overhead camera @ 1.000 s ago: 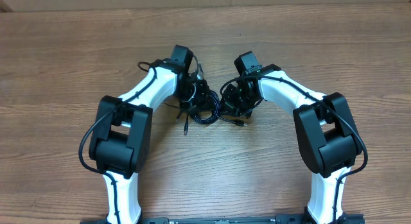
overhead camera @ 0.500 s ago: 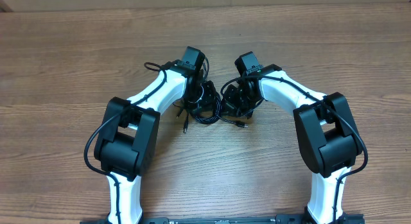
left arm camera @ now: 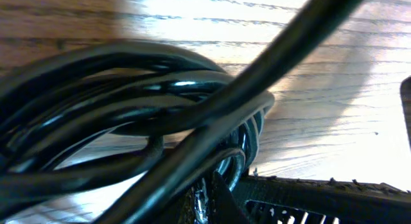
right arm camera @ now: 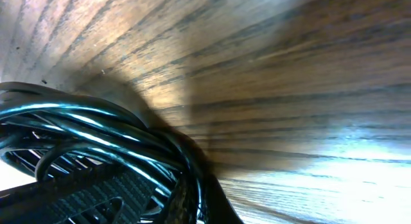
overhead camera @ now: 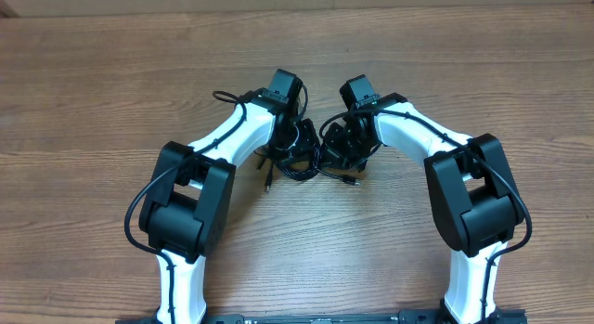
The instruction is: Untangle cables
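Note:
The cables (overhead camera: 299,164) lie as one black tangled bundle on the wooden table, between my two wrists. My left gripper (overhead camera: 293,138) is down on the bundle's left part. In the left wrist view, glossy cable loops (left arm camera: 128,102) fill the frame and the left gripper (left arm camera: 209,201) is shut with strands pinched between its jaws. My right gripper (overhead camera: 347,149) is on the bundle's right part. In the right wrist view, coiled cables (right arm camera: 83,134) sit at the left, and the right gripper (right arm camera: 192,205) is shut on strands. A plug end (overhead camera: 267,187) trails toward the front.
The wooden table (overhead camera: 93,92) spreads to both sides and toward the front. Its far edge (overhead camera: 297,8) runs along the top of the overhead view. Both arm bases (overhead camera: 176,287) stand at the near edge.
My left wrist has shifted right, over the bundle, and its jaws have closed on the strands. The right arm has stayed where it was.

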